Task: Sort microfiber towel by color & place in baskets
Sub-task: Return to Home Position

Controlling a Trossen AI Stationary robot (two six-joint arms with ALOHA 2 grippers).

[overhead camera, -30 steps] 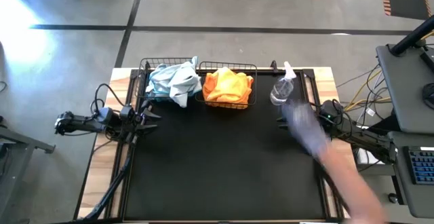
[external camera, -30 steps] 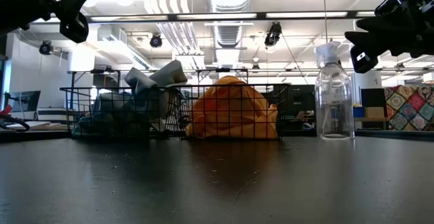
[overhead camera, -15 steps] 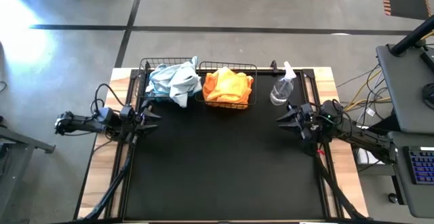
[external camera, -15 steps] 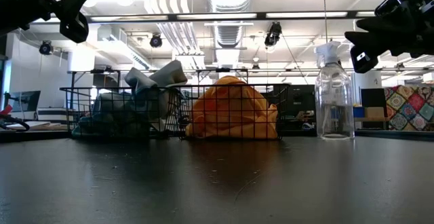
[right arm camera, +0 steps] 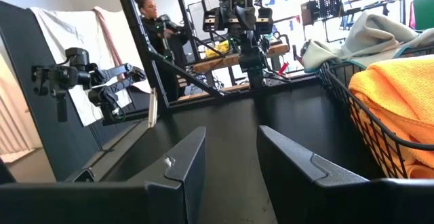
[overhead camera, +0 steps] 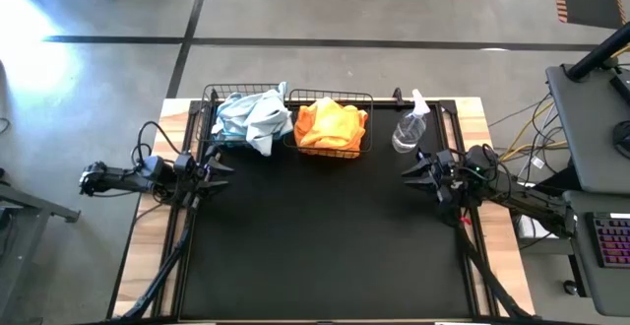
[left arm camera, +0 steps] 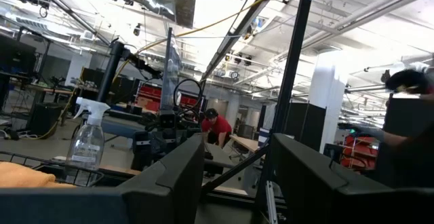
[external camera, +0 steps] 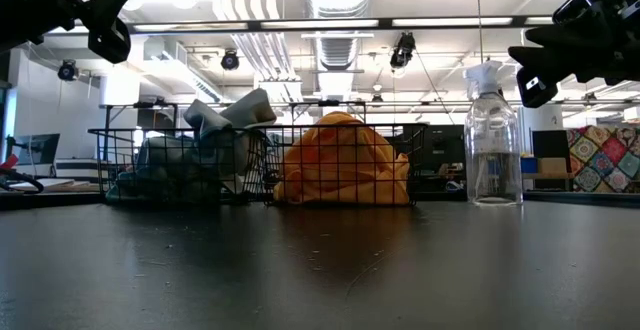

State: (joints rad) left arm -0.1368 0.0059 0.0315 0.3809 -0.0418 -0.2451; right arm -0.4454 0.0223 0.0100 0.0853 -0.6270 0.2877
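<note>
Spray bottle [overhead camera: 409,131] is standing near right gripper [overhead camera: 410,167], jaws gaping and empty; a careless swing could topple it. Left gripper [overhead camera: 219,170] is hanging with jaws apart too, empty.

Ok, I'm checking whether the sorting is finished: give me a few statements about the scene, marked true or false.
1. The orange towels lie in the right basket. True.
2. A blue-grey towel lies outside the baskets. False: the blue-grey towels are all in the left basket.
3. The bottle stands upright beside the right basket. True.
4. The right gripper holds the bottle. False: it is open and empty, apart from the bottle.
5. The left gripper is open and empty. True.
</note>
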